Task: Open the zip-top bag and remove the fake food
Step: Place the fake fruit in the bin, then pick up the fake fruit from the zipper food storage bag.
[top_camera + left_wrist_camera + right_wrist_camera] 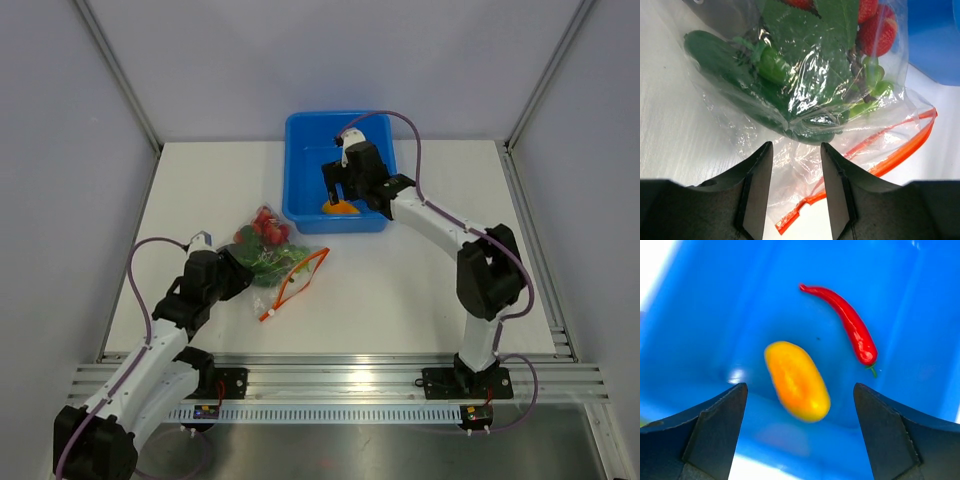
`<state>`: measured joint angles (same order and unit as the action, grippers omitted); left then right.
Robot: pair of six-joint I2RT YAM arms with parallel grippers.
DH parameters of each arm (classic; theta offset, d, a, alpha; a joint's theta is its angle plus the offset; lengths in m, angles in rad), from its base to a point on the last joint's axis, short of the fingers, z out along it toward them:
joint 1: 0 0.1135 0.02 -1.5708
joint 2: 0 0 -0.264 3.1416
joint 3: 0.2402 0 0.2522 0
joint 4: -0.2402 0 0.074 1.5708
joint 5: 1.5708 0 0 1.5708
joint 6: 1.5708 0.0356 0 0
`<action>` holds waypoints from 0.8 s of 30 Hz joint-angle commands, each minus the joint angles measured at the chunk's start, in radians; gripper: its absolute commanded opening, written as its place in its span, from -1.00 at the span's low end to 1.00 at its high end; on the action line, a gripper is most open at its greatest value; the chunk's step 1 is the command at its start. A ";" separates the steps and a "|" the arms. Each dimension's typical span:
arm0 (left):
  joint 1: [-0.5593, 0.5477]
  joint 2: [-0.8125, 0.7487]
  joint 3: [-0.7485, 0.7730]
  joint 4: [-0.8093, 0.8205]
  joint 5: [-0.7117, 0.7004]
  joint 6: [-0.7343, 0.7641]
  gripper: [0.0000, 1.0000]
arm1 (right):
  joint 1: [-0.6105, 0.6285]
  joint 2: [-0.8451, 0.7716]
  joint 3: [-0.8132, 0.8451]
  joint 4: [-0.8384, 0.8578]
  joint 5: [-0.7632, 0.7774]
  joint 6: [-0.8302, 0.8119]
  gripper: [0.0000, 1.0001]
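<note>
The clear zip-top bag (272, 256) lies on the white table left of the blue tub (305, 150). Its orange-red zip strip (900, 150) shows as two lines parted from each other. Green vegetables (790, 65) and red pieces (875, 30) of fake food sit inside it. My left gripper (796, 146) is open at the bag's near edge, with loose plastic film showing between its fingers (760, 185). My right gripper (800, 386) hangs wide open over the tub. Below it are a blurred orange-yellow pepper (797, 380) and a red chili (845, 322), both free of the fingers.
The tub stands at the back middle of the table (420, 290), against the rear wall. Metal frame posts (120, 75) rise at the back corners, and a rail (350, 380) runs along the near edge by the arm bases.
</note>
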<state>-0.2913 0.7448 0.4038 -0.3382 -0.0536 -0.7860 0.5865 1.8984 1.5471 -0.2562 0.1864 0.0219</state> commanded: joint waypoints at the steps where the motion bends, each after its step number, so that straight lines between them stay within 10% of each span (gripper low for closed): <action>1: -0.017 -0.047 0.027 0.001 -0.031 0.001 -0.06 | 0.003 -0.145 -0.033 0.029 -0.114 0.099 0.89; 24: -0.060 -0.416 -0.172 -0.100 0.057 -0.210 0.15 | 0.276 -0.412 -0.444 0.161 -0.129 0.685 0.99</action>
<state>-0.3466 0.3660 0.2066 -0.4347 -0.0063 -0.9646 0.8665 1.5433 1.1336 -0.1974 0.0650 0.6075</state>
